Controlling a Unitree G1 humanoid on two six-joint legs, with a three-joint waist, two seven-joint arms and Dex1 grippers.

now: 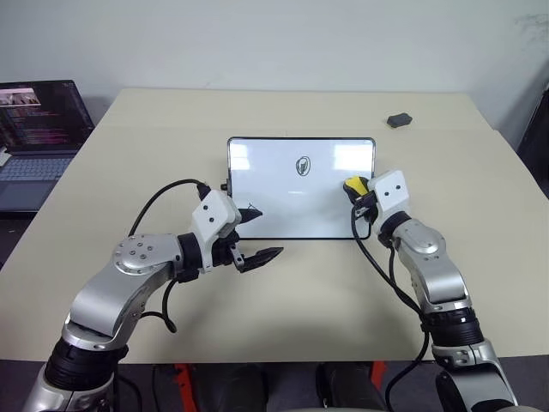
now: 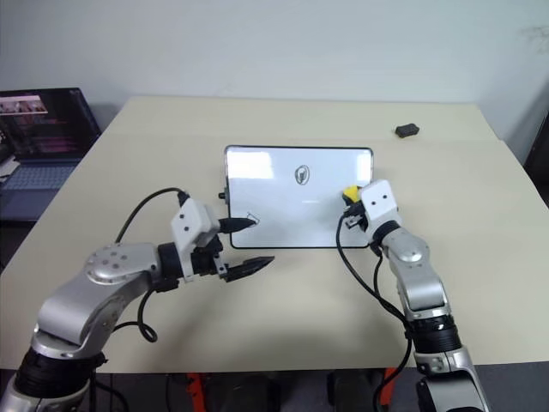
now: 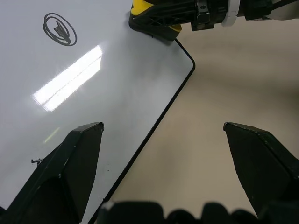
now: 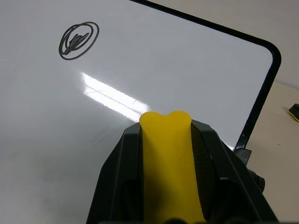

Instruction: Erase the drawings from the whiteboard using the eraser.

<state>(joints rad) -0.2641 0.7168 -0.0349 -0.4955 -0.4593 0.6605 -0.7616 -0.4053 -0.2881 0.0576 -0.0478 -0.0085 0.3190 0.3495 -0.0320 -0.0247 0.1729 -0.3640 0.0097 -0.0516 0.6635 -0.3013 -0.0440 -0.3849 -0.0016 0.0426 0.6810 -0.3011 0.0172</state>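
Observation:
The whiteboard (image 1: pixel 283 193) stands propped up mid-table, its black frame and rounded corners in view. One of the drawings, a scribbled oval (image 1: pixel 303 165), sits near the board's far edge, also seen at the oval (image 4: pixel 78 40). A small triangle-like mark (image 2: pixel 250 218) shows by the board's near left corner. My right gripper (image 1: pixel 355 190) is shut on the yellow eraser (image 4: pixel 167 158), resting on the board's right part, right of and nearer than the oval. My left gripper (image 1: pixel 268 232) stands open over the board's near left corner, with nothing between its fingers.
An open laptop (image 1: pixel 39 137) stands off the table's far left. A small dark grey lump (image 1: pixel 399 120) lies at the far right of the beige table (image 1: pixel 171 137). Cables loop from both wrists.

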